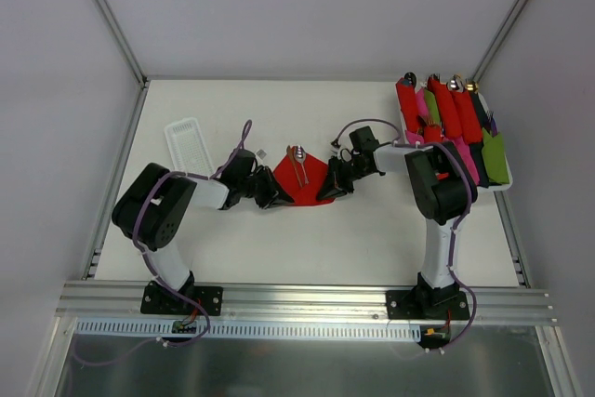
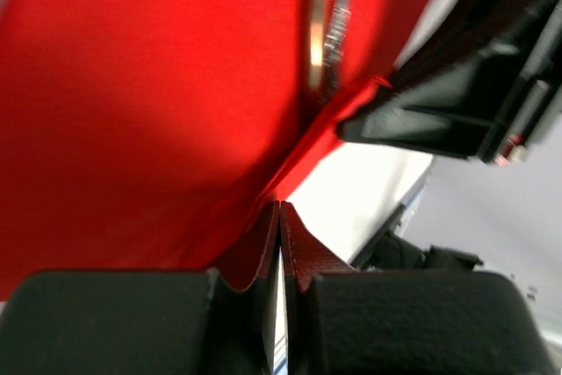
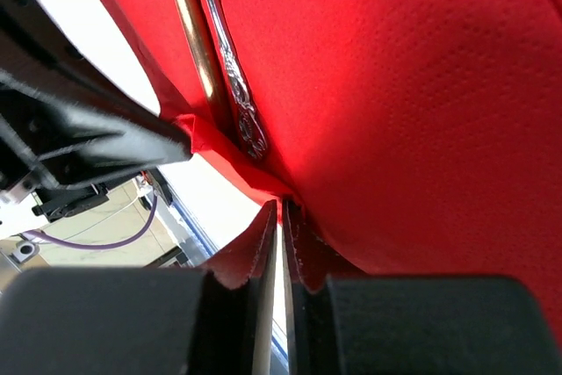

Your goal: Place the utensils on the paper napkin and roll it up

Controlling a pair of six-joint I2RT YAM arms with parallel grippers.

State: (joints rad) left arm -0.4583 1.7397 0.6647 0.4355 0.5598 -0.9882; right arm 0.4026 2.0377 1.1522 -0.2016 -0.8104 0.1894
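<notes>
White table (image 1: 372,239) holds the paper napkin (image 1: 311,180), with the utensils (image 1: 297,163) already on it, just ahead of both tools. Both the left tool (image 2: 279,217) and the right tool (image 3: 281,212) look pinched shut on its near edge. Rolling it up is left.

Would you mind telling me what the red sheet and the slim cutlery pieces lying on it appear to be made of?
The thin red square sheet looks like matte paper tissue: fine dimpled texture, soft folded edge. The slim silvery cutlery pieces look like polished metal: bright glints, a relief pattern on one handle; the other's warmer tint may be reflection.
</notes>
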